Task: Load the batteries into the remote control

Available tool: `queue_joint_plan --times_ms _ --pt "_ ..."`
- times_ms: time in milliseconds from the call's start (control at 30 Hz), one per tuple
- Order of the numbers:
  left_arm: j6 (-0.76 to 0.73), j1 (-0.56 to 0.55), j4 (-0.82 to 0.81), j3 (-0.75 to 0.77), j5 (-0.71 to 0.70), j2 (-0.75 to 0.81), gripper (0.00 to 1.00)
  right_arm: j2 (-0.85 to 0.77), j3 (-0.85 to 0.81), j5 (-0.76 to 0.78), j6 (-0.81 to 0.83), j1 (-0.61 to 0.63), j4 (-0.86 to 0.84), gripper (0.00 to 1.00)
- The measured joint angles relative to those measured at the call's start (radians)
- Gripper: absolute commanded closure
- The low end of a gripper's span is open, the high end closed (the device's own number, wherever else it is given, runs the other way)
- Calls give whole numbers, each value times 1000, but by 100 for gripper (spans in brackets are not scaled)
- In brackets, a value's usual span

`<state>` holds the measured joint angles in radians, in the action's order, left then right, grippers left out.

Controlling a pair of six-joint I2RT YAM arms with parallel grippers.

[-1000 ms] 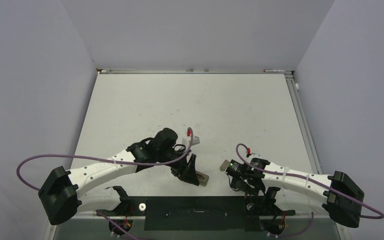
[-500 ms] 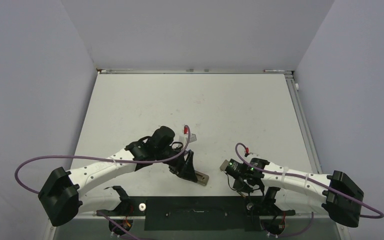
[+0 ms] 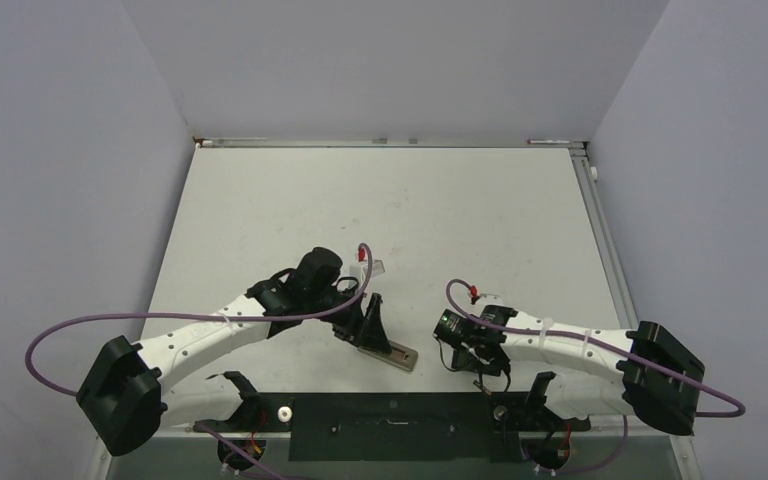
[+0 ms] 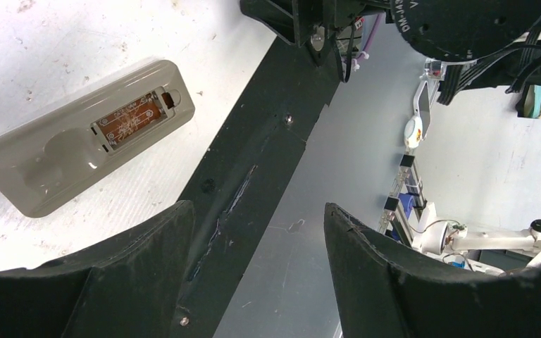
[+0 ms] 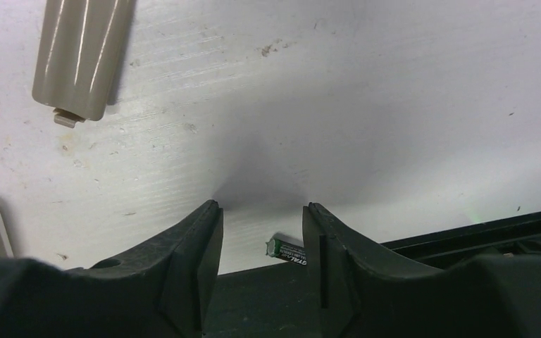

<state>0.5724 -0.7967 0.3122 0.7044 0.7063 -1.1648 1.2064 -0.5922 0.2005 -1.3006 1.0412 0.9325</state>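
The remote control [image 4: 77, 151] lies back-up on the table, greyish-beige, its recess open and empty, with a brownish floor. From above, the remote control [image 3: 401, 355] sits just right of my left gripper [image 3: 372, 335]. The left gripper [image 4: 257, 211] is open and empty, hanging over the white table at the remote's left end. A battery [image 5: 287, 251], dark with a green end, lies on the table against the black strip. My right gripper [image 5: 262, 208] is open just above it, and its right finger hides part of the battery. The right gripper [image 3: 470, 360] is right of the remote.
A beige battery cover [image 5: 81, 56] lies loose on the table beyond the right gripper. A black strip [image 3: 390, 425] runs along the table's near edge between the arm bases. Grey walls close in the table on three sides.
The right arm has shifted left toward the remote. The left gripper has moved slightly farther out over the table; the remote stays put.
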Motion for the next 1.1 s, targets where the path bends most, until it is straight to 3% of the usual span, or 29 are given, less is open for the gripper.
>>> queue_joint_plan --times_ms 367,733,1100 --pt "0 7 4 -8 1 0 34 -49 -2 -63 187 43 -16 52" --pt "0 7 3 -8 2 -19 32 -19 6 -78 217 125 11 49" --pt "0 8 4 -8 2 -34 32 -45 39 -99 212 125 -21 59"
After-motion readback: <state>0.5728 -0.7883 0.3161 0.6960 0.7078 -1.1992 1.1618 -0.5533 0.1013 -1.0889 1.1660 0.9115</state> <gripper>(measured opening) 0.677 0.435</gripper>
